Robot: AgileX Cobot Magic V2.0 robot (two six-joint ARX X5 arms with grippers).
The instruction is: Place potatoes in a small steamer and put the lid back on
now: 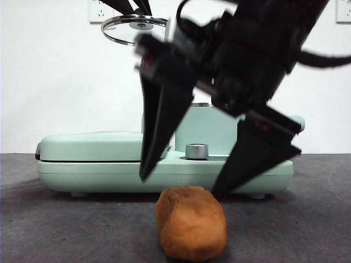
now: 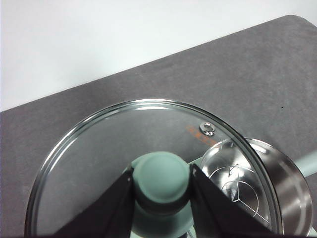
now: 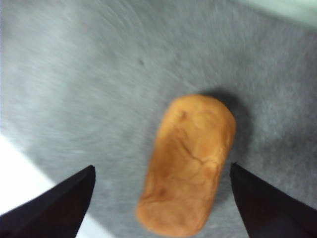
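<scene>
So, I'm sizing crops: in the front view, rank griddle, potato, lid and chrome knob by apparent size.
1. griddle
2. potato, enlarged by nearness
3. lid, partly hidden
4. chrome knob

Only illegible orange print on the lid (image 2: 148, 163)

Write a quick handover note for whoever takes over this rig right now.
Left gripper: shut on the lid by its knob, held high above the steamer.
Right gripper: open, straddling the potato without touching it.
Potato lies on the table in front of the griddle.
Done: lid off.
Left: grasp the potato, drop it in the steamer, put the lid back.
</scene>
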